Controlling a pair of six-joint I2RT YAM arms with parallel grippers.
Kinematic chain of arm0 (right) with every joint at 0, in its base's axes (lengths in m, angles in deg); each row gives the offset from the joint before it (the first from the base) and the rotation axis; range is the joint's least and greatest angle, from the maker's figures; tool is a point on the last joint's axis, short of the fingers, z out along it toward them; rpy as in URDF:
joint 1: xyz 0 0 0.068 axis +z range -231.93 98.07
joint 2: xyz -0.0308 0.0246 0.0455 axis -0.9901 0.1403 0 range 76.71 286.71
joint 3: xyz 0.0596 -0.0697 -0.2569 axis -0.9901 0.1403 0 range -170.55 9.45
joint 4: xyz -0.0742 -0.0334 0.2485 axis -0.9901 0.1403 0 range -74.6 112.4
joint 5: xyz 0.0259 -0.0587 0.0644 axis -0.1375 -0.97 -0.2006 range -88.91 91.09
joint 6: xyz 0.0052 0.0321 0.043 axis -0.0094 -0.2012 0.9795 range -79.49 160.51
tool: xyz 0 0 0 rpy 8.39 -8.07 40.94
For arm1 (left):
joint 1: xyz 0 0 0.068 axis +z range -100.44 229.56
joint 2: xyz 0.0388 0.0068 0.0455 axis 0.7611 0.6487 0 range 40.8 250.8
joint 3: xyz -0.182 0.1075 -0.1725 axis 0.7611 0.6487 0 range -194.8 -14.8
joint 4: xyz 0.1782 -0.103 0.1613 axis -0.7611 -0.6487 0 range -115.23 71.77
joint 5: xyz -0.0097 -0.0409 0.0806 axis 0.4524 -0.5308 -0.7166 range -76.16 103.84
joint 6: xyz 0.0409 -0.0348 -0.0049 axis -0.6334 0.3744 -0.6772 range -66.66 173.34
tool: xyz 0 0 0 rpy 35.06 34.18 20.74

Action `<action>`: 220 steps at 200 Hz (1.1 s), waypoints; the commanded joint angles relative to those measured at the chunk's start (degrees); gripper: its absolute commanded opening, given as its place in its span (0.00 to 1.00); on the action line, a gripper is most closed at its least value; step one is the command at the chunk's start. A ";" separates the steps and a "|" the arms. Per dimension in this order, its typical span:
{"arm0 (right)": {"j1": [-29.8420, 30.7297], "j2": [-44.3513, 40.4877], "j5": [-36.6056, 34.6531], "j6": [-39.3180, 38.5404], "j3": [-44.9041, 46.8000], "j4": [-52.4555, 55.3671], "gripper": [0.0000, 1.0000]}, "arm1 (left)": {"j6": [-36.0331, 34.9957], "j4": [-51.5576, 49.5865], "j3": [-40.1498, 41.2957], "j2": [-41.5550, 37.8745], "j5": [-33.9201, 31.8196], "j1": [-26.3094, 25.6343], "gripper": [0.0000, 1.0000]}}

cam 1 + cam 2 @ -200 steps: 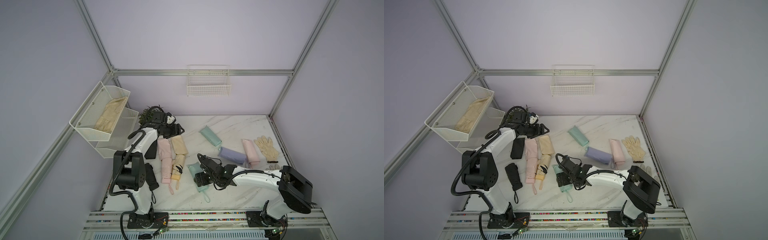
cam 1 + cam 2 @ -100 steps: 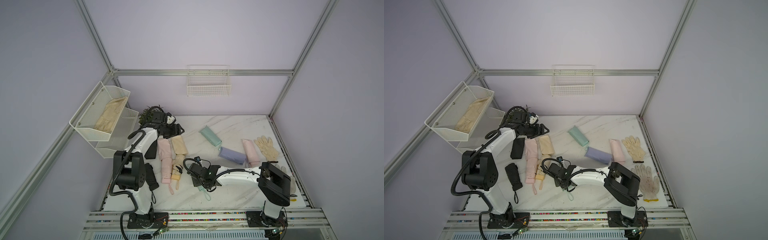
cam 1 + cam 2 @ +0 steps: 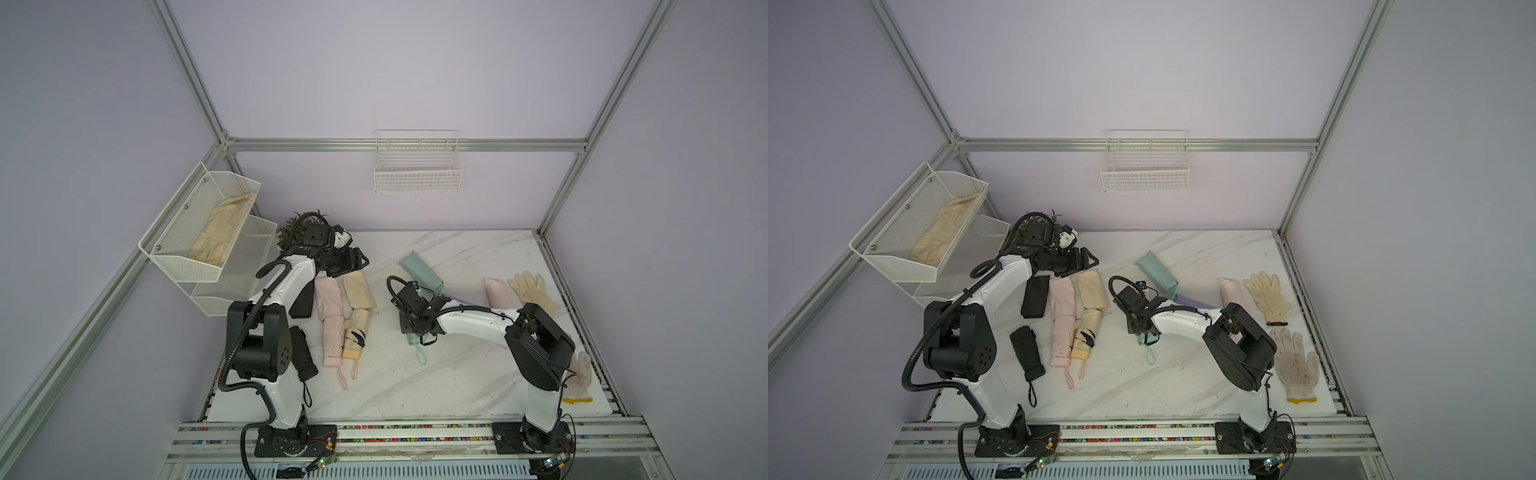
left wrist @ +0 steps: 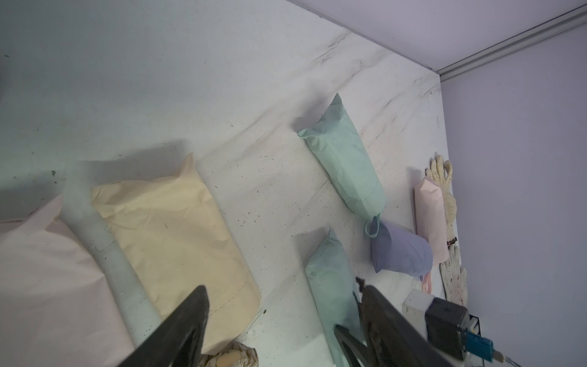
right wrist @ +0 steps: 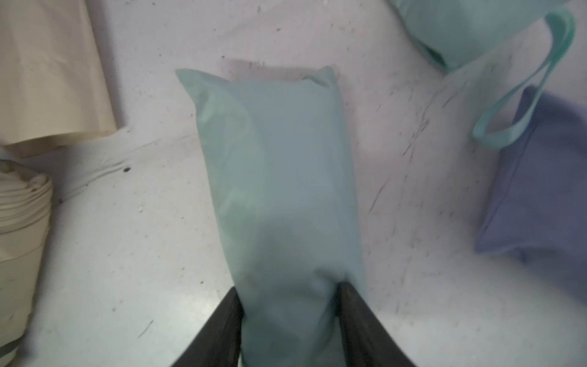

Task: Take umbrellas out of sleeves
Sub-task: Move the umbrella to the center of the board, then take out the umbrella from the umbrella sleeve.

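Mint sleeve [image 5: 279,178] tight in right pincer [image 5: 290,292], arm [image 3: 473,321] low and outstretched (left pincer [image 4: 282,287] agape).

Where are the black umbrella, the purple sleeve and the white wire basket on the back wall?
black umbrella [image 3: 1026,352], in a top view, middle of its folded body.
purple sleeve [image 4: 401,251], left wrist view, middle of the fabric.
wire basket [image 3: 417,180], in a top view, its front mesh.

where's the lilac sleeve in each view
Both top views: lilac sleeve, only a sliver showing behind the right arm, mid-table.
Left wrist: in full, between the mint loop and a pink sleeve.
Right wrist: cut off by the picture edge.
Shared landmark: looped mint sleeve, its loop reaching the lilac one.
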 commanded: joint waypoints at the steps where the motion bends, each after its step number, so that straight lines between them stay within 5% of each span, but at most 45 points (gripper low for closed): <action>1: 0.50 -2.75 3.54 -4.43 -0.84 -1.81 0.69 | 0.40 0.04 -0.85 0.68 1.08 -0.94 0.75; 23: 0.33 -10.43 3.35 -4.37 3.61 -1.71 0.76 | 0.91 0.04 -1.12 2.88 2.65 -1.85 0.74; 104: 0.25 -38.34 13.47 0.13 28.13 -3.99 0.71 | -0.93 -0.13 -1.23 7.45 5.35 -8.79 0.73; 220: 0.10 -43.02 14.48 -8.97 32.05 -5.82 0.73 | -5.23 -0.23 -0.82 6.20 2.20 -13.43 0.76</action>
